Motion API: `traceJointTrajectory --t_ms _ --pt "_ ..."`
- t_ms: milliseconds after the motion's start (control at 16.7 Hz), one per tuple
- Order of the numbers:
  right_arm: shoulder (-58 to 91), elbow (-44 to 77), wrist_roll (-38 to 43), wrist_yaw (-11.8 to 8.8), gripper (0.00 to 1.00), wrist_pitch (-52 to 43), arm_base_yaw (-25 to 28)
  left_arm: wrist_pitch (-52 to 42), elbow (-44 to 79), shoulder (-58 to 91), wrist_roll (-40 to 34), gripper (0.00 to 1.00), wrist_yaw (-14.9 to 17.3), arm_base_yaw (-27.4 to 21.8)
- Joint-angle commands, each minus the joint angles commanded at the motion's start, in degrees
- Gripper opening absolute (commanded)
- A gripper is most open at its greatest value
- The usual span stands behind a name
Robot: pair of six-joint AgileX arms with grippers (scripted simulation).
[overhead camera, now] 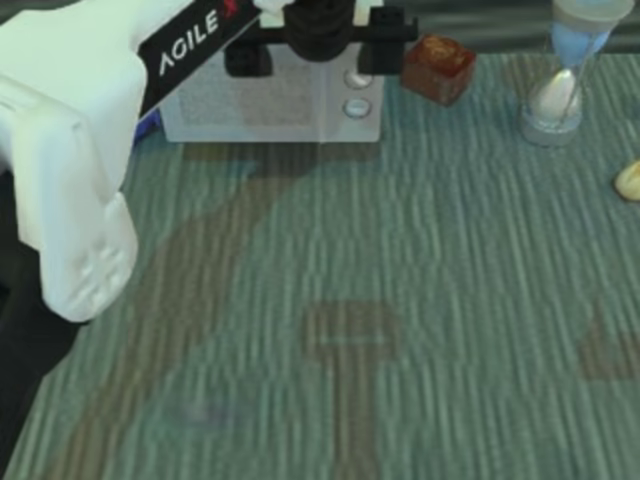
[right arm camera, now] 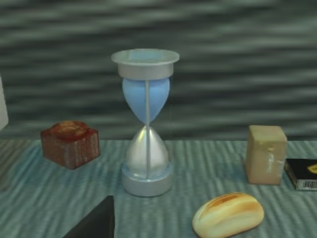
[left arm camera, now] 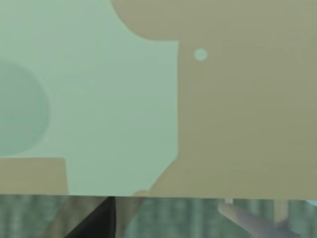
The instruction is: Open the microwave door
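The left gripper [overhead camera: 320, 35] hangs over the top front edge of the microwave [overhead camera: 270, 100] at the table's far left; whether its fingers are apart or together cannot be told. The arm's white shell reads "AGILE" in white on a black band. The microwave door [overhead camera: 250, 100] lies flat against the front, shut, with two knobs [overhead camera: 357, 93] to its right. The table [overhead camera: 400, 300] wears a ribbed green cloth with tan patches. The right gripper is out of sight; its wrist view shows a blue hourglass [right arm camera: 146, 124] before a dark striped wall.
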Motion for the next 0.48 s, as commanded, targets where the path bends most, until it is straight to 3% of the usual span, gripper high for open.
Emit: traceJointTrajectory --t_ms 60,480 --pt "0.0 0.0 0.0 0.0 1.00 0.0 0.0 0.0 0.0 0.0 0.0 1.00 0.0 0.0" --pt "0.0 0.0 0.0 0.0 1.00 0.0 0.0 0.0 0.0 0.0 0.0 0.47 0.0 0.0"
